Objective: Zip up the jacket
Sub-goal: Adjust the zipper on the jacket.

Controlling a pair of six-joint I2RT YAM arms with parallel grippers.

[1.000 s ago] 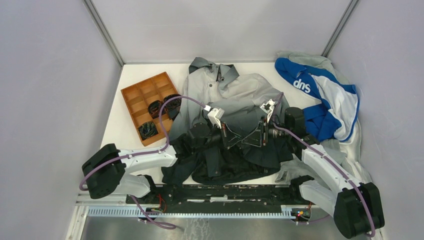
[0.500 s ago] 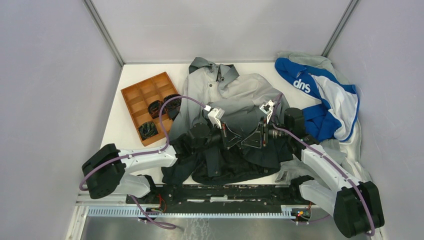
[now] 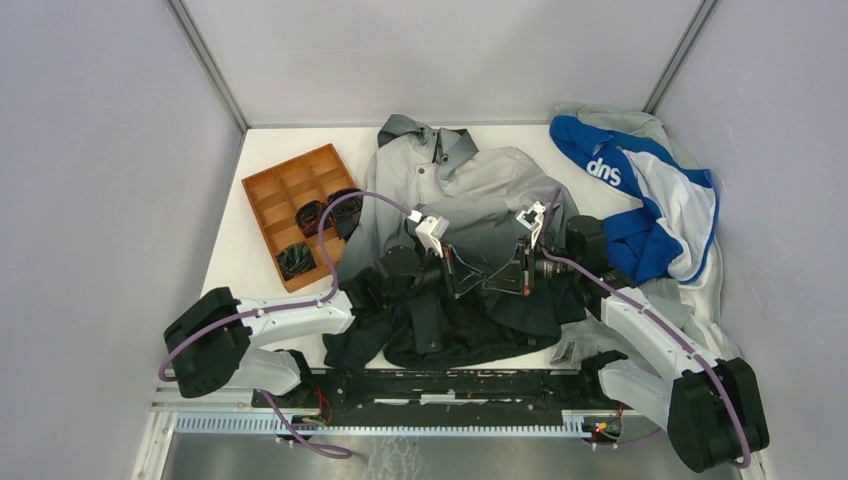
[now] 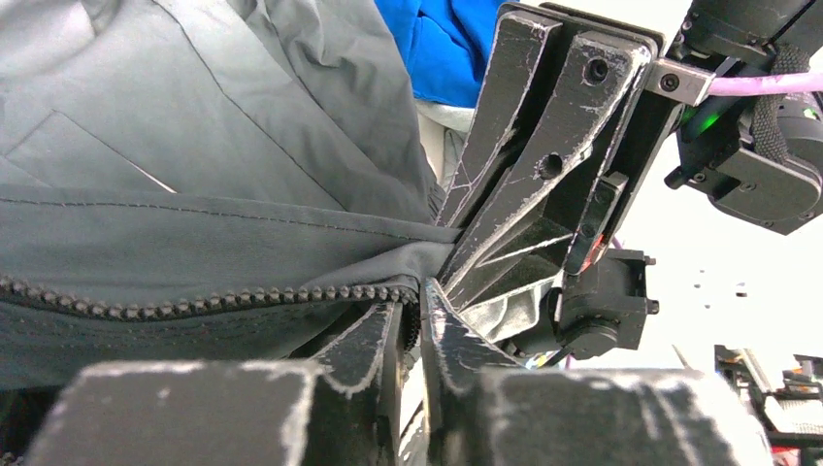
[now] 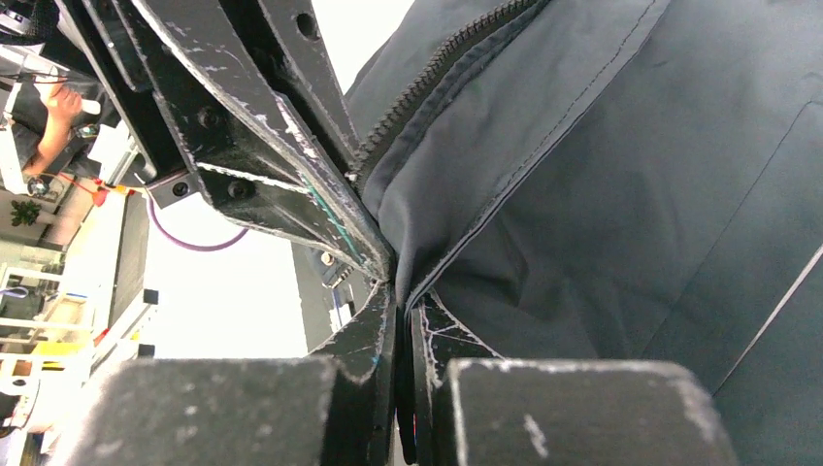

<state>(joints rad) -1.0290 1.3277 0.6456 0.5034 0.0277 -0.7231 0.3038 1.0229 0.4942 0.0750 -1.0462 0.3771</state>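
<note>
You see the jacket (image 3: 470,195) spread across the middle of the white table (image 3: 235,270), with its grey collar at the far end and its black hem toward the arm bases. Both grippers meet over its dark lower half, their tips almost touching each other. Your left gripper (image 4: 412,309) is pinched closed on the jacket's edge, right at the zipper (image 4: 194,299) teeth. Your right gripper (image 5: 400,313) is pinched closed on a fold of dark jacket cloth just beside the zipper line.
</note>
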